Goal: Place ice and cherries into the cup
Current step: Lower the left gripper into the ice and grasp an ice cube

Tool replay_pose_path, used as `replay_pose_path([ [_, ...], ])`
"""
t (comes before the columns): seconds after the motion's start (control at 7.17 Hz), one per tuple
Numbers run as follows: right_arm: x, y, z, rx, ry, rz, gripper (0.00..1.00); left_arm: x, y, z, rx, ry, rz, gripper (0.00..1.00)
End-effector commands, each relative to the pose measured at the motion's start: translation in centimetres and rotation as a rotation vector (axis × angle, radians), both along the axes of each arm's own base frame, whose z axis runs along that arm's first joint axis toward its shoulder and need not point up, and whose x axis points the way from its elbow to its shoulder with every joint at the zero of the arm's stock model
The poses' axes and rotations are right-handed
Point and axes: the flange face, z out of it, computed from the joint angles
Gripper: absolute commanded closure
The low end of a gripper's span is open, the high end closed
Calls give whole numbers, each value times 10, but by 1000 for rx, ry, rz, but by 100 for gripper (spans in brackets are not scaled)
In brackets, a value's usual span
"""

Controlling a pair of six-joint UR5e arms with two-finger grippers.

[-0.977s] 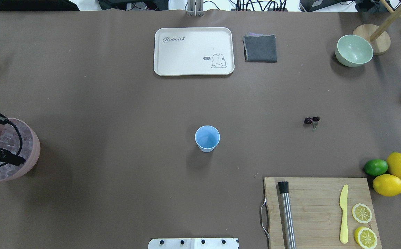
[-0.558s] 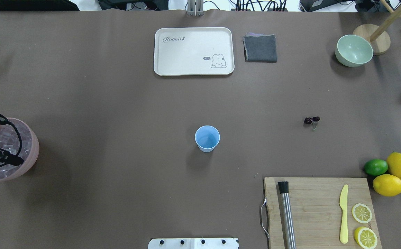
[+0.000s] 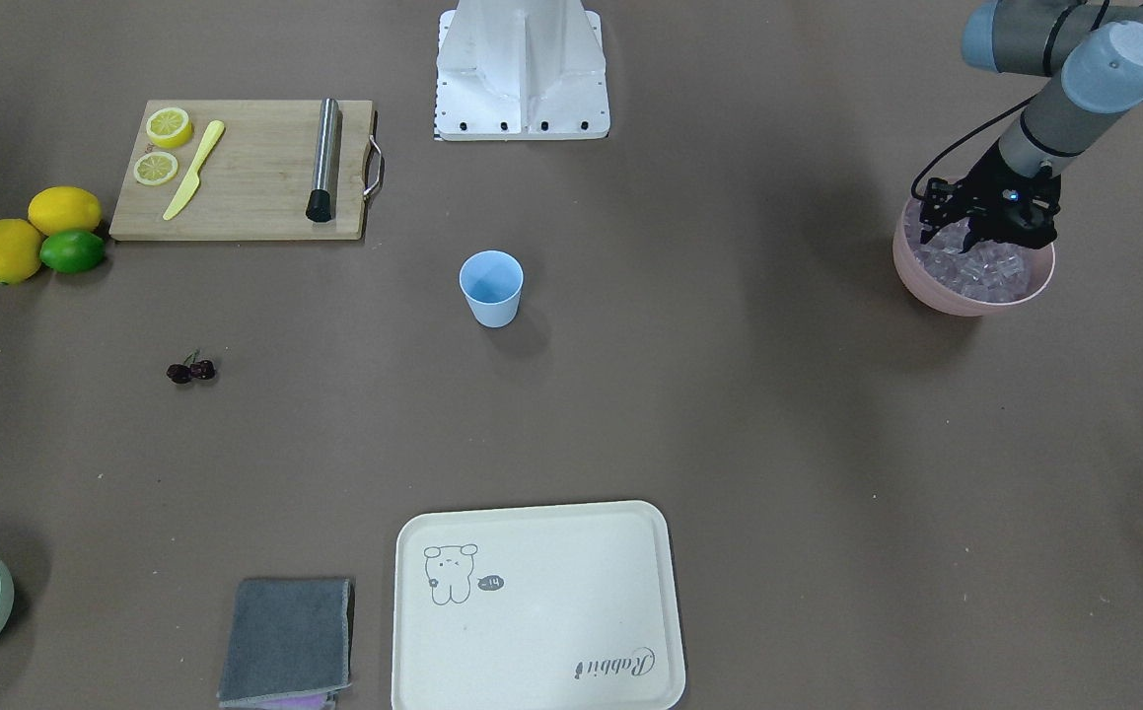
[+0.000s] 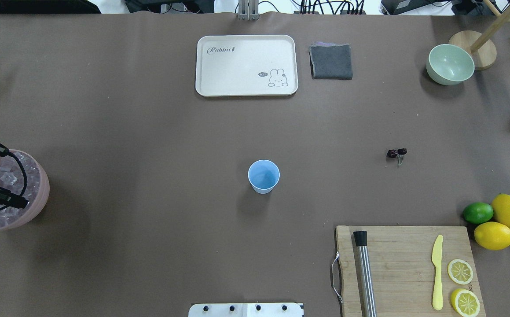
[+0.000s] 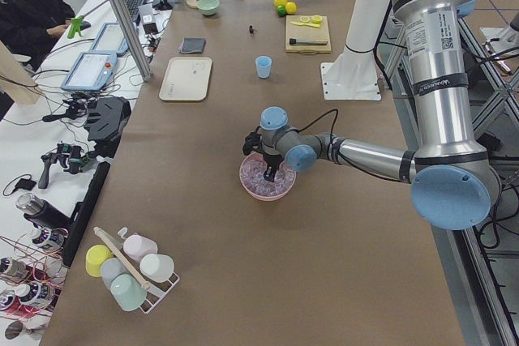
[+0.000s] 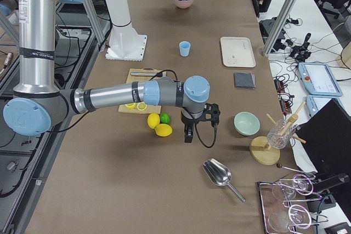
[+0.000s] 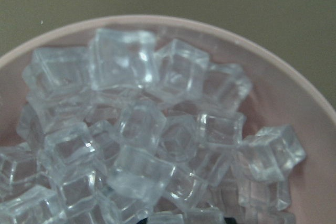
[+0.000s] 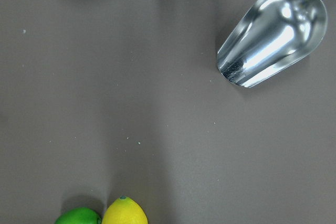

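Left gripper [image 3: 977,235]: hangs point-down over the pink bowl [image 3: 961,300], its fingers lowered among the heaped ice [image 7: 142,124]. The black fingers blur into the wrist cable, and the wrist camera shows cubes and the bowl's rim. The fingers are half open; whether a cube is held cannot be told.

Ice: all cubes on view lie in the pink bowl, on the robot's left.

Cup [image 4: 263,188]: upright at mid-table, well apart from the pink bowl; its inside shows plain blue.

Cherries [image 4: 396,152]: lying on the brown table cover on the robot's right, well apart from the cup, stems joined.

Right gripper [image 6: 188,133]: seen only from the side, well above the table just beside two lemons [image 4: 493,235] and a lime [image 4: 478,212]. Its opening cannot be judged. Its wrist camera looks down on bare cover and a steel scoop [image 8: 273,35].

Surroundings:
- A wooden cutting board [image 4: 395,264] lies near the robot's base on its right. It carries a steel rod with a black tip [image 4: 365,273], a yellow knife [image 4: 437,273] and two lemon slices [image 4: 460,271].
- At the far side are a cream tray [image 4: 237,70], just beside it a folded grey cloth [image 4: 331,61], and further right a pale green bowl [image 4: 450,64].
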Motion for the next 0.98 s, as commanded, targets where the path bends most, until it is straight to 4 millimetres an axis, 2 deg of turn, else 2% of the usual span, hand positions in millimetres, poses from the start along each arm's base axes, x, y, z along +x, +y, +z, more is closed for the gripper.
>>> replay_pose_path([
  [0.0, 0, 0, -6, 2, -1, 10, 0, -2, -1, -2, 2, 2, -5, 95],
  [0.14, 0, 0, -8, 4, -1, 11, 0, -7, -2, -8, 12, 12, -14, 96],
  [0.28, 0, 0, -8, 4, -4, 11, 0, -20, -10, -14, 19, 18, -47, 98],
  [0.42, -1, -1, -9, 5, -15, 11, 0, -43, -2, -14, 10, 19, -70, 99],
  [0.56, -1, -2, -12, 9, -17, 11, 0, -64, -3, -24, 21, 28, -111, 100],
  [0.84, -2, -5, -16, 16, -27, 11, 0, -78, -7, -38, 43, 45, -147, 100],
])
